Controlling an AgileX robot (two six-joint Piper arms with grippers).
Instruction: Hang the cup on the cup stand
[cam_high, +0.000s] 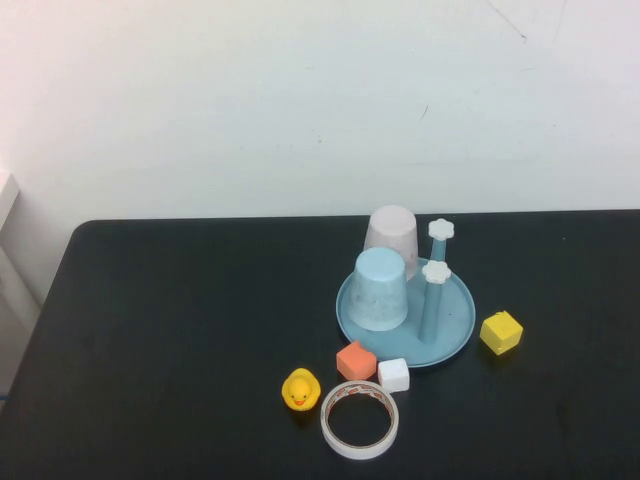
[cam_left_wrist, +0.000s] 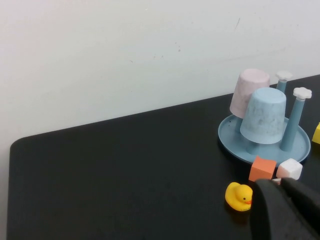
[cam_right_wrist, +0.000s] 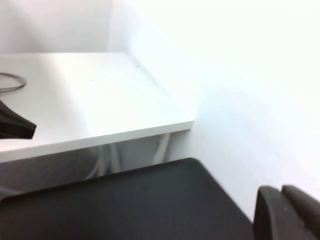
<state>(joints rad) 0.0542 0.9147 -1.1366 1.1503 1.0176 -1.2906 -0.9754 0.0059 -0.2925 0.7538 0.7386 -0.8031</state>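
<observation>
The light blue cup (cam_high: 380, 290) sits upside down over a peg on the cup stand (cam_high: 455, 322), a round light blue dish; it also shows in the left wrist view (cam_left_wrist: 263, 116). A pale pink cup (cam_high: 391, 238) hangs upside down behind it. Two free pegs with white flower caps (cam_high: 436, 272) stand to the right of the blue cup. Neither arm shows in the high view. My left gripper (cam_left_wrist: 280, 183) is shut and empty, high over the front of the table and off the stand. My right gripper (cam_right_wrist: 281, 190) is shut and empty, high up, away from the stand.
In front of the stand lie a yellow duck (cam_high: 300, 389), a tape roll (cam_high: 360, 419), an orange cube (cam_high: 356, 360) and a white cube (cam_high: 394, 375). A yellow cube (cam_high: 501, 332) lies to the stand's right. A white table (cam_right_wrist: 90, 100) stands beyond the black table's edge.
</observation>
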